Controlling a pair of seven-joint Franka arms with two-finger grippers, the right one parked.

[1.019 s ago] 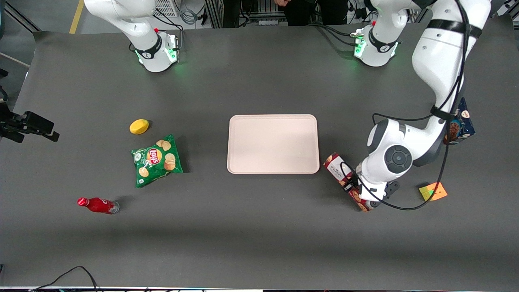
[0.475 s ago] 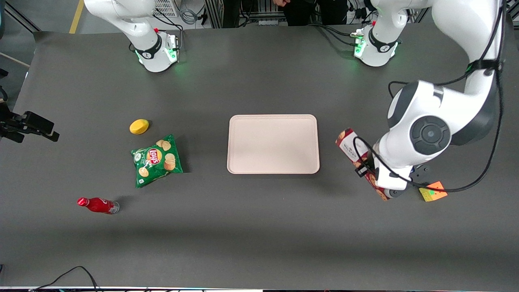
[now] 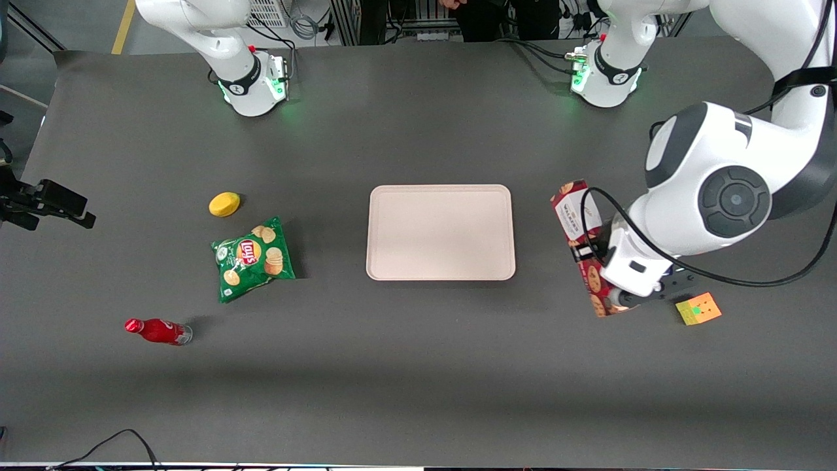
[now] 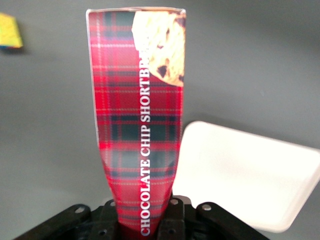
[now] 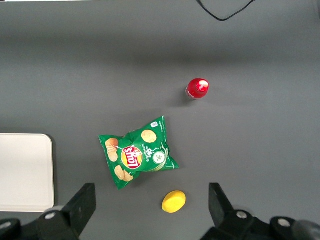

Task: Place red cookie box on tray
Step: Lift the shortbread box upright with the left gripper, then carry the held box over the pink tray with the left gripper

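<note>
Front view: left arm's hand (image 3: 611, 291) is clamped on the red cookie box (image 3: 579, 245), carrying it clear of the tabletop (image 3: 418, 379). Box is beside the tray (image 3: 441, 232), toward the working arm's end, not over it; there's a gap of bare tabletop between the box and the tray rim. Box is tilted, white-label end down and farther from the front camera, cookie-picture end up.

Left wrist view: fingers (image 4: 172, 220) pinch the box (image 4: 140, 125) across its broad faces near the middle; "CHOCOLATE CHIP SHORTBREAD" lettering runs along its length, cookie picture at the end away from the hand. One rounded tray corner (image 4: 245, 175) shows just beside the box.

Tray holds nothing.

Other items, all relative to the tray:
- Small multicolour cube (image 3: 698, 309) toward the working arm's end, near the hand, nearer the front camera.
- Green chip bag (image 3: 252, 259) toward the parked arm's end.
- Yellow round object (image 3: 224, 204) just beside the bag, farther from the camera.
- Red bottle (image 3: 157, 331) lying on its side, well apart, nearer the camera than the bag.
</note>
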